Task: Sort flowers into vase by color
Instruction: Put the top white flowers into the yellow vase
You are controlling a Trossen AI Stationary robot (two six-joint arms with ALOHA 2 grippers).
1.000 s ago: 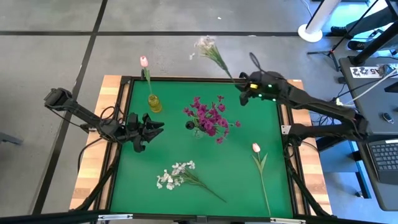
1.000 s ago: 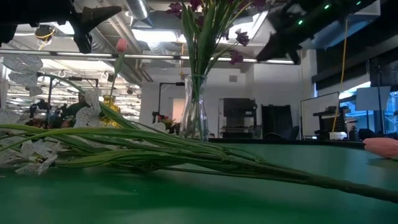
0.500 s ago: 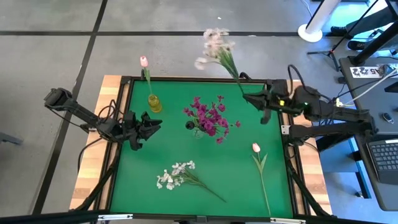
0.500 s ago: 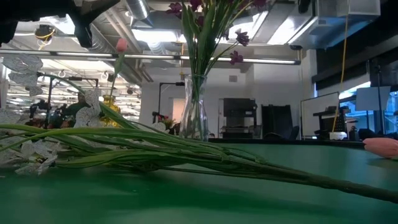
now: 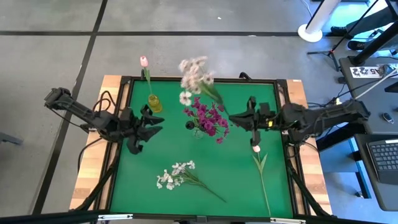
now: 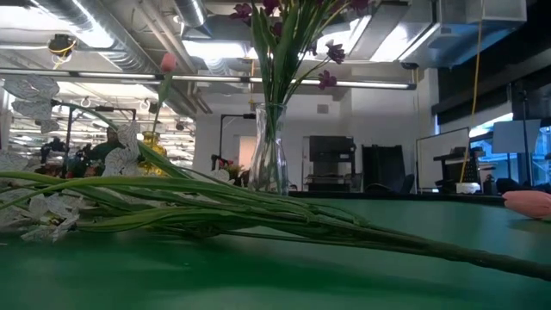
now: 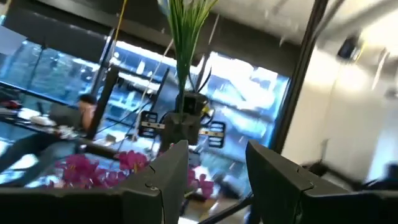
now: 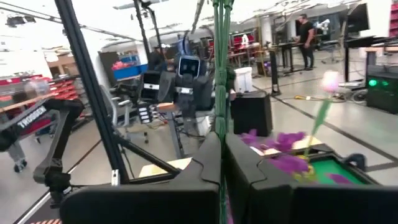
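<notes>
My right gripper (image 5: 240, 118) is shut on a white flower spray whose blossoms (image 5: 195, 76) stand high over the far middle of the table. The clear vase (image 6: 269, 162) at the centre holds magenta-purple flowers (image 5: 208, 118). A small yellow vase (image 5: 154, 103) at the far left holds a pink tulip (image 5: 143, 61). Another white spray (image 5: 176, 174) and a pink tulip (image 5: 256, 148) lie flat on the green mat. My left gripper (image 5: 153, 124) hangs open left of the clear vase with nothing between its fingers. My right gripper pinches the white spray's green stems (image 8: 219, 124) between its two shut fingers, near their lower end. The fingers come about level from the table's right, lying across the stems. The spray is lifted clear and rises from the fingers, slanting toward the far left.
A black frame (image 5: 124, 112) borders the green mat, with wooden table strips outside it. The lying white spray's long stems (image 6: 258, 220) stretch across the near middle. Bare mat shows between the two vases and along the near left.
My right gripper has swung from the far right corner toward the table's middle, coming up close to the clear vase, and has turned to point left. The white spray went with it, its blossoms moving from beyond the far edge to above the mat. My left gripper has risen.
</notes>
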